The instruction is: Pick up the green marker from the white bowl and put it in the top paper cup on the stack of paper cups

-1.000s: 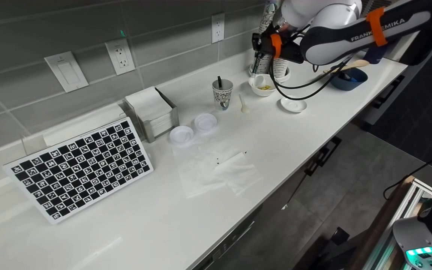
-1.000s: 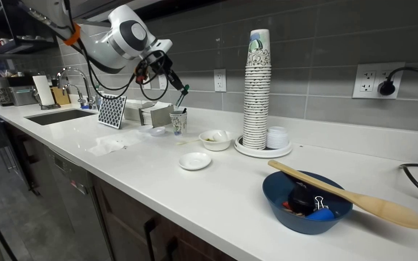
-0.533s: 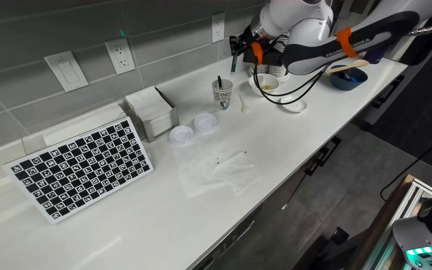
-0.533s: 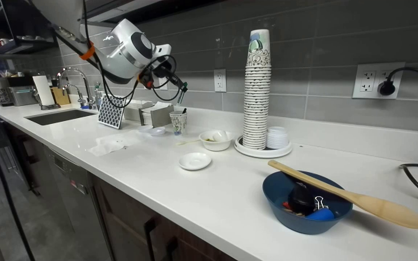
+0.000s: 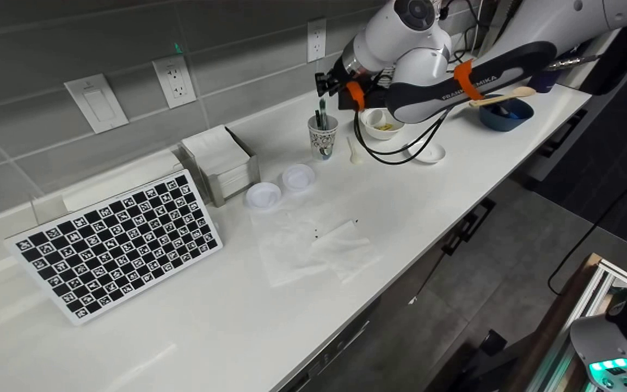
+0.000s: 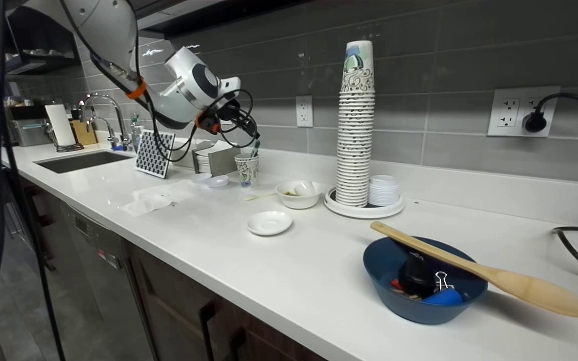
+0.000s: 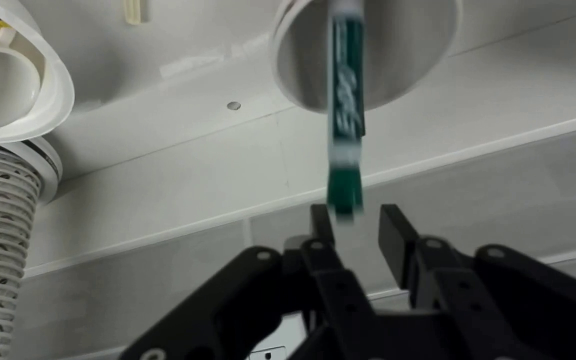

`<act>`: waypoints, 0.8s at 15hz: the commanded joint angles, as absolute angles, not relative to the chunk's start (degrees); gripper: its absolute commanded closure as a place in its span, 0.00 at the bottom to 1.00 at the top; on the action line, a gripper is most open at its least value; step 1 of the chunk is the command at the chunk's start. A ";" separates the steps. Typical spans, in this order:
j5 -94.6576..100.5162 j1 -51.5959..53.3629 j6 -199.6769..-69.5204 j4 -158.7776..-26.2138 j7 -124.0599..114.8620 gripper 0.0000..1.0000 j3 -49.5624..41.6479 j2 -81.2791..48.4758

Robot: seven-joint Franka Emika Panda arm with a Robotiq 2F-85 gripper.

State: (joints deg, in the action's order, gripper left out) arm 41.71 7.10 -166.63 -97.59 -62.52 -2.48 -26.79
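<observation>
The green marker (image 7: 346, 90) stands nearly upright, its lower end inside the mouth of the top cup of the short stack of paper cups (image 5: 323, 145), also in an exterior view (image 6: 247, 171). A dark pen stands in the same cup. My gripper (image 7: 353, 222) is over the cup, its jaws apart. The marker's blurred green cap end is by the left fingertip, with a gap to the right one; it looks loose. The gripper also shows in both exterior views (image 5: 323, 90) (image 6: 256, 133). The white bowl (image 6: 299, 202) sits beside the stack, holding a white cup and yellow packets.
A tall column of cups (image 6: 355, 135) stands on a round tray behind the bowl. A white saucer (image 6: 269, 223), a pale plastic spoon (image 5: 354, 154), translucent tubs (image 5: 298, 177) and a napkin holder (image 5: 226, 166) are near. A blue bowl (image 6: 424, 306) carries a wooden spoon (image 6: 530, 288).
My gripper has moved away from above the white bowl to over the short cup stack and lower. The marker hung from it above the cup before; now its lower end is inside and the jaws are apart.
</observation>
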 commanded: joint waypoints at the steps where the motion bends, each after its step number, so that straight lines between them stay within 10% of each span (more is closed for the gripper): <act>1: 38.58 4.89 -164.57 -95.07 -57.49 0.36 0.71 -28.55; 6: 25.13 -2.72 -160.54 -106.76 -41.16 0.01 11.32 -20.04; 12: 24.36 -6.51 -162.72 -125.44 -38.55 0.00 14.43 -8.04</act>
State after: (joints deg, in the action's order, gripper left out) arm 25.95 -4.62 -158.70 -114.16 -39.10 12.89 -15.78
